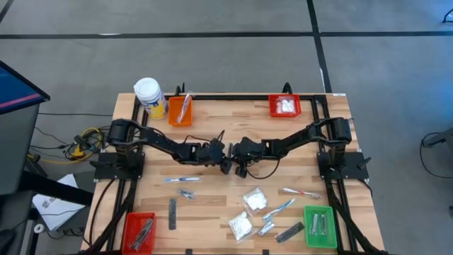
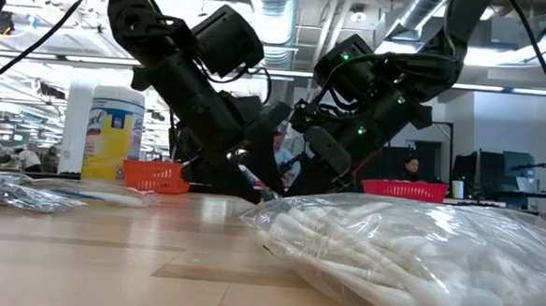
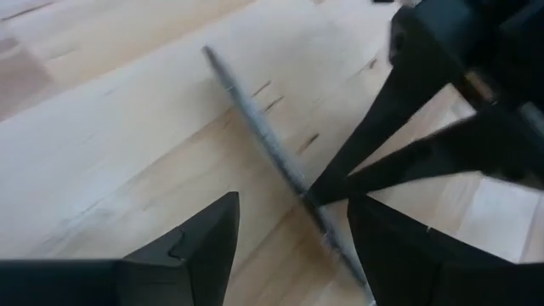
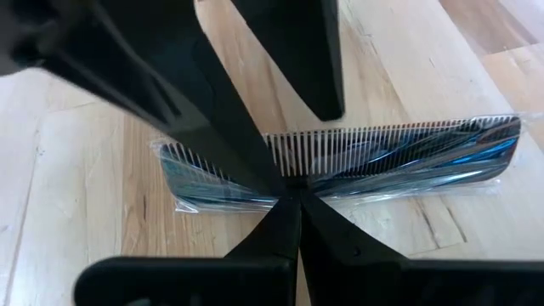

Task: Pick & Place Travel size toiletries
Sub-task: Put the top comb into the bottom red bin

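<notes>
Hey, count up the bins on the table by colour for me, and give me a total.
Orange bin: 1
Red bins: 2
Green bin: 1
Total: 4

Two matte black jointed arms are showing chunky housings and black cables looping along them. Small green lights are glowing on one wrist block, and the fingers (image 3: pixel 208 246) are tapering into flat black wedges.
</notes>
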Available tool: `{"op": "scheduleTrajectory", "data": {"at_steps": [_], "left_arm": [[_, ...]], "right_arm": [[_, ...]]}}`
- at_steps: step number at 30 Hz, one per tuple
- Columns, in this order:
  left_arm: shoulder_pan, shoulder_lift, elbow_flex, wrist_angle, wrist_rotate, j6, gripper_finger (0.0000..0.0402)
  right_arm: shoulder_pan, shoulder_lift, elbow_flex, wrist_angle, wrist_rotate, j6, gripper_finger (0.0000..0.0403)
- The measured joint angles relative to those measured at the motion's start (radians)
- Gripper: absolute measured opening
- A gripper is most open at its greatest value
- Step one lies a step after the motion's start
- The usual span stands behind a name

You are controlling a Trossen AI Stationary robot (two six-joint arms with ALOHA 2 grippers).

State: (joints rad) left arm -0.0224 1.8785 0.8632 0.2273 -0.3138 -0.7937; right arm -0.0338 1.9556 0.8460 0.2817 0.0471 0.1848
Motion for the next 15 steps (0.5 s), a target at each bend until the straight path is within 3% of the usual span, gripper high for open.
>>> {"op": "scheduleTrajectory", "data": {"at_steps": [15], "left_arm": [[0.002,0.011,0.009,0.004,0.007,0.002,0.0194]], "right_arm": [[0.0,0.0,0.0,0.001,0.0,-0.003,0.0]]}}
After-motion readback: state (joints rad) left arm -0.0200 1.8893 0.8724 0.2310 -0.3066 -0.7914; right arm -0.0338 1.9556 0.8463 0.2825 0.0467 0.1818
